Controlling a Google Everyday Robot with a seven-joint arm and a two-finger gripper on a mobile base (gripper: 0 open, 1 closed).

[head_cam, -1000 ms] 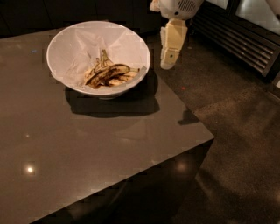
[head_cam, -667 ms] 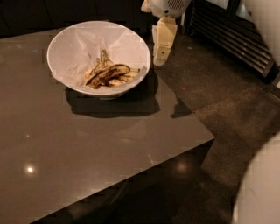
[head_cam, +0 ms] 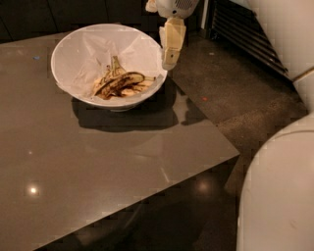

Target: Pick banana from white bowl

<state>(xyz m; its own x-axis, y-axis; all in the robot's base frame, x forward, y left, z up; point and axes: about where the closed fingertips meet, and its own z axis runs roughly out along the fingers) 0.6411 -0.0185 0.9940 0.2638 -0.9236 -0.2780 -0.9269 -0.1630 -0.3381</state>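
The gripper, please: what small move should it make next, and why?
Probably shift the gripper sideways over the white bowl until it is above the banana. It hangs by the bowl's right rim, off to one side of the banana, which lies untouched in the bowl's middle.

A glossy grey-brown worktop [head_cam: 122, 166] fills the left and centre, its near right corner jutting over a dark speckled floor [head_cam: 235, 93]. A small bright glint of light [head_cam: 33, 189] shows on its surface near the left. Dark cabinet fronts [head_cam: 73, 12] run behind it, and a dark slatted grille [head_cam: 245, 29] stands at the upper right. The tool [head_cam: 169, 63] hangs at the worktop's far right edge.
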